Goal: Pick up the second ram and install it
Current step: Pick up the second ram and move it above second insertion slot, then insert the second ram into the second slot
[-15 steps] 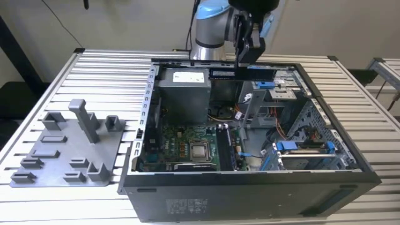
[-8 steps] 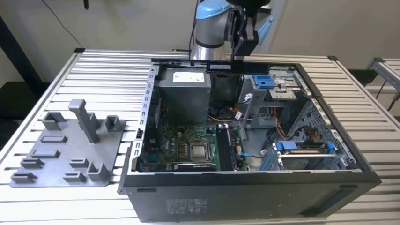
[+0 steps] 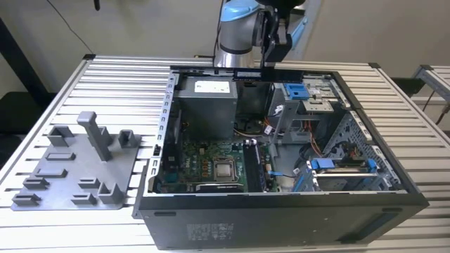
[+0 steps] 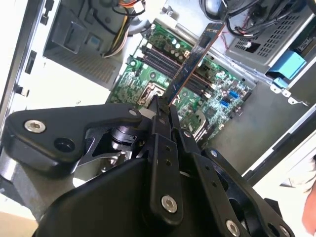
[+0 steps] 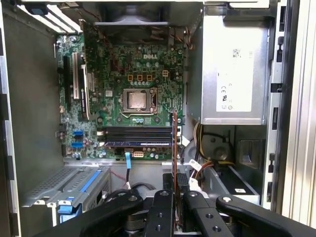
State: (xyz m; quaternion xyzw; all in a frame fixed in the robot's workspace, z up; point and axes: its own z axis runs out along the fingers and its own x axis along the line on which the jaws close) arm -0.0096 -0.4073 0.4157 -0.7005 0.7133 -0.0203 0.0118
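The second ram [image 3: 243, 74] is a long dark stick held level above the back edge of the open computer case [image 3: 281, 213], with my gripper [image 3: 271, 66] shut on it. In the second wrist view the second ram [image 4: 195, 57] sticks out from between the black fingers [image 4: 159, 116] of the gripper [image 4: 165, 106], high over the green motherboard [image 4: 148, 64]. In the first wrist view the second ram [image 5: 174, 143] is seen edge-on, rising from the gripper [image 5: 175, 192] and crossing the end of the black memory slots [image 5: 136, 133].
Inside the case are the grey power supply [image 3: 204, 105], the processor socket [image 3: 225, 169], a drive cage with blue latches [image 3: 338, 166] and loose cables [image 5: 205, 165]. A grey fixture plate with posts [image 3: 77, 168] lies on the slatted table at the exterior view's left.
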